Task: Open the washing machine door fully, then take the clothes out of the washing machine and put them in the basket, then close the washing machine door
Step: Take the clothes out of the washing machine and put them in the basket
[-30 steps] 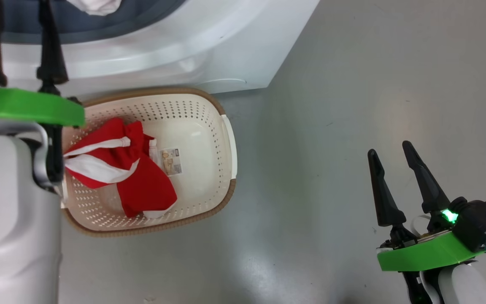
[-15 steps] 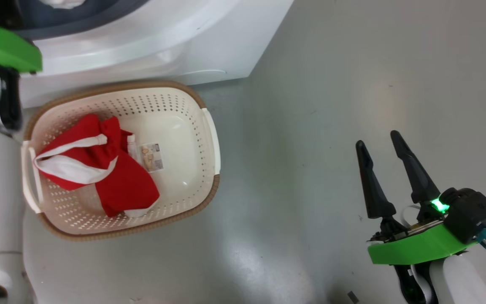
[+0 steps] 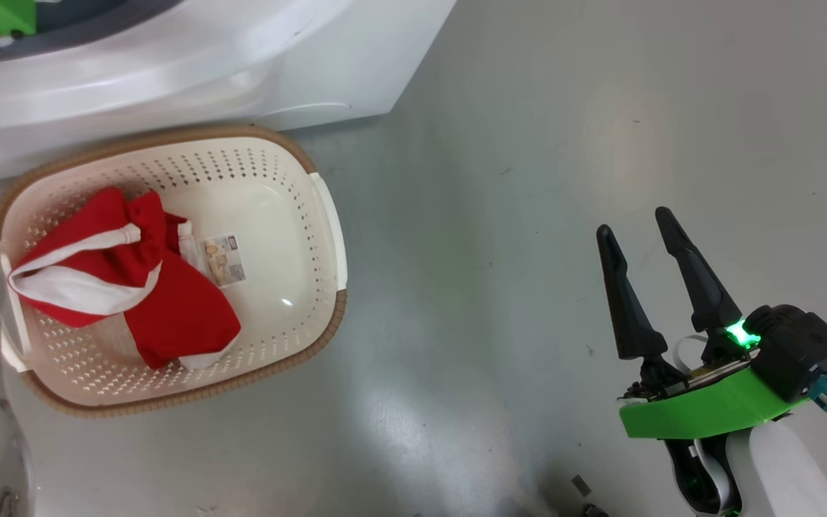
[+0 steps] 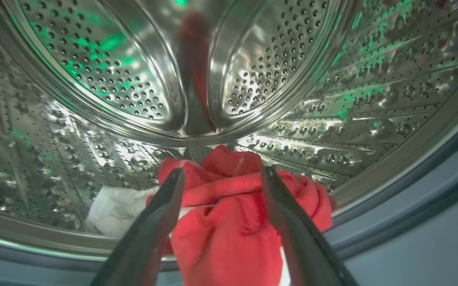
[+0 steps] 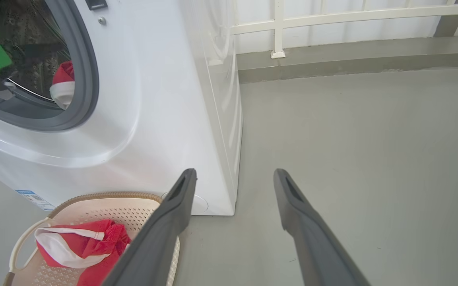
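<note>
Grey glossy floor (image 3: 514,179), basket (image 3: 332,327) on it, just beside washing machine (image 3: 205,64), 2 items

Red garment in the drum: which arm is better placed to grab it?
Left. The left gripper, open, points into the steel drum, right at the red garment. The right gripper hangs open over the floor, off to the washing machine's side.

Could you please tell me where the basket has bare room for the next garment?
The basket's right half is free: bare bottom between the paper label and the right handle. The left half is crowded by the red garment. The grey floor between basket and right gripper is open too.
</note>
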Available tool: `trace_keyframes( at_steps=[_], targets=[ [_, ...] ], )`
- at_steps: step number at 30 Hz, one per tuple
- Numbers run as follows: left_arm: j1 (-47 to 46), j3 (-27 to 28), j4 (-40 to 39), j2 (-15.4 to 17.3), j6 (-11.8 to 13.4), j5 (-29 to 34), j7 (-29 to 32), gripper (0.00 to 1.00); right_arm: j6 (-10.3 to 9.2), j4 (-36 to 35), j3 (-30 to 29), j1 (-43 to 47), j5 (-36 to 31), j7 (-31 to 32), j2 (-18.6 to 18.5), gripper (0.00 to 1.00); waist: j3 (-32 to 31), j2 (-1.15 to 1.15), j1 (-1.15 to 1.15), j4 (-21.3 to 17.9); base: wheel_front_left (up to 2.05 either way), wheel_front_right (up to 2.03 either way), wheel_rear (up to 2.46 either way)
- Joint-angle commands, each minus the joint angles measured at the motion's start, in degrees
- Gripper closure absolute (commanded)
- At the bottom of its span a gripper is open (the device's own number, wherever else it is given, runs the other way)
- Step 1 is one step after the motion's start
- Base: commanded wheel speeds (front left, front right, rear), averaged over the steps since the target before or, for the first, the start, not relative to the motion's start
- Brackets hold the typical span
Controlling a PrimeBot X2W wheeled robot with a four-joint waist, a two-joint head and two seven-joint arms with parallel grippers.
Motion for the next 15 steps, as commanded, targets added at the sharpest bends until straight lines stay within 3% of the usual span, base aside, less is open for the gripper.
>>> trace_keyframes(
  at_steps=[1, 7, 15],
  targets=[
    [-0.9, -0.3, -0.4, 2.2, -0.3, -0.9, 1.5, 0.0, 0.36, -1.1, 1.4, -0.3, 0.4, -0.3, -0.6, 0.0, 0.3, 0.0, 0.0, -0.3, 0.0, 0.0, 0.0],
    [-1.9, -5.6, 3.4, 4.3, 0.3, 2.7, 7.5, 0.0, 0.36, -1.1, 1.6, -0.6, 0.7, -0.3, -0.6, 0.0, 0.9, 0.0, 0.0, -0.6, 0.0, 0.0, 0.0],
    [-3.7, -9.2, 8.4, 6.1, 5.9, 6.9, 13.7, 0.0, 0.36, -0.9, 2.2, -1.3, 1.2, -0.3, -0.6, 0.0, 1.6, 0.0, 0.0, -1.1, 0.0, 0.0, 0.0]
  ],
)
